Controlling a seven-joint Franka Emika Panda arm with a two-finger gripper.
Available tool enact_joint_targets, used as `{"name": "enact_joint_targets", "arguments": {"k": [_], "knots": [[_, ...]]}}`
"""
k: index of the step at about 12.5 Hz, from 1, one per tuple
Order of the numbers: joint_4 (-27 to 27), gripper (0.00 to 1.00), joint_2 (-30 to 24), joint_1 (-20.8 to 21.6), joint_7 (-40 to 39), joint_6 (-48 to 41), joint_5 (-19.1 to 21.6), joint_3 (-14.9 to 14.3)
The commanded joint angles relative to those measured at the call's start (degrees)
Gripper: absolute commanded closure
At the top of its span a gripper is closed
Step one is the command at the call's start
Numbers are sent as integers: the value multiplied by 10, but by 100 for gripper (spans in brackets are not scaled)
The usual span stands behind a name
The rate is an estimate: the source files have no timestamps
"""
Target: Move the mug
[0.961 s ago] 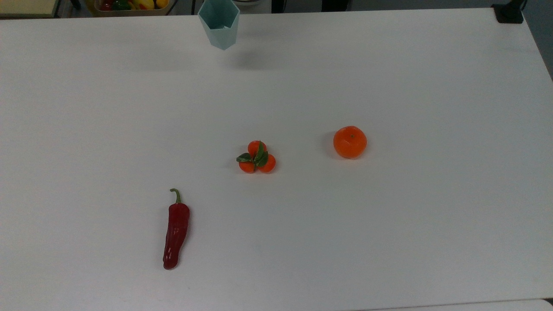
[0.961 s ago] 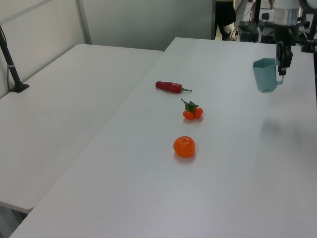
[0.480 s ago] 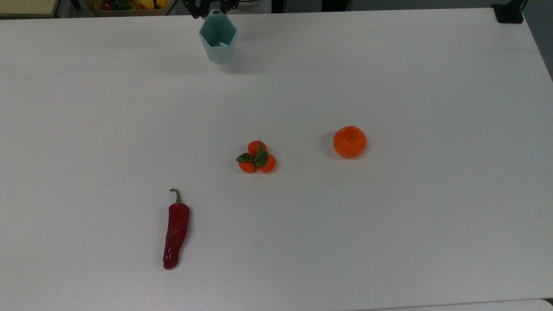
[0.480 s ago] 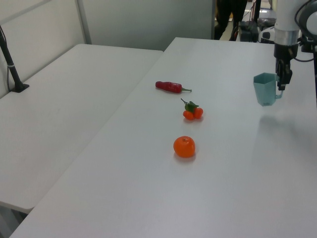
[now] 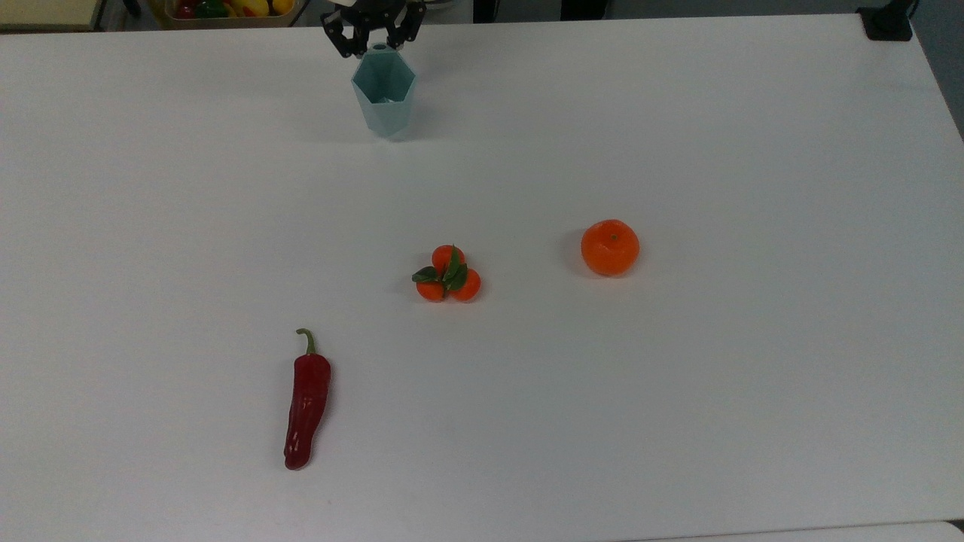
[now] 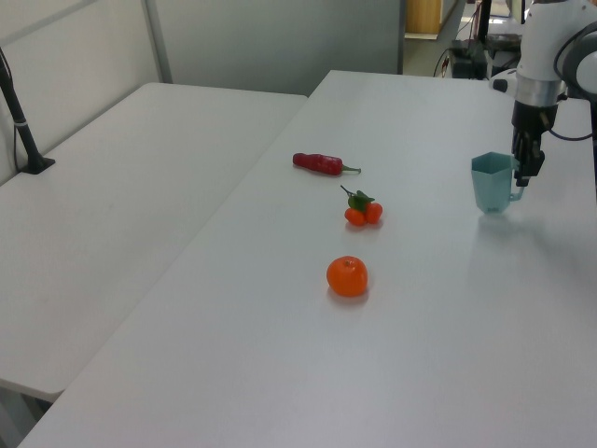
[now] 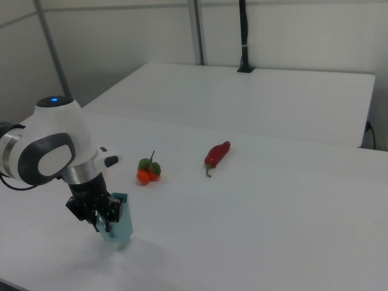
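Observation:
The pale teal faceted mug [image 5: 384, 98] is held just above the table near the far edge of its white top [image 5: 678, 376]. Its base looks to be still a little above the surface. My gripper [image 5: 379, 47] is just behind it in the top view, shut on the small handle tab at the rim. In the left view the mug [image 6: 490, 187] is at the right, with the gripper [image 6: 522, 175] on its right side. In the right view the gripper [image 7: 103, 221] hangs under the white arm at the mug's [image 7: 121, 224] left.
A red pepper [image 5: 306, 403] lies near the front left, a cluster of small oranges with leaves [image 5: 448, 275] sits mid-table, and a single orange [image 5: 610, 247] is to its right. A bin of toy food [image 5: 226, 9] stands beyond the far edge. A black post base [image 5: 889, 22] is at the far right corner.
The gripper has lowered the mug toward the table, but not yet onto it, and brought it slightly nearer in the top view. The fruit and the pepper have not moved.

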Motion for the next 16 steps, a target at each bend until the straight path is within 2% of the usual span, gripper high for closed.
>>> {"name": "enact_joint_targets", "arguments": {"k": [1,3,5,6,9,13,15,16], "knots": [[-9,96,27,2,-12,61,-6,-6],[-8,96,37,3,-11,82,-6,-6],[-8,90,46,4,-11,83,-6,-6],[-8,79,47,4,-11,80,-6,-6],[-7,63,53,4,-10,76,-6,-6],[-5,52,54,4,-9,71,-6,-6],[-3,29,53,3,-3,65,-5,-6],[0,11,50,3,0,61,-4,-6]]}}
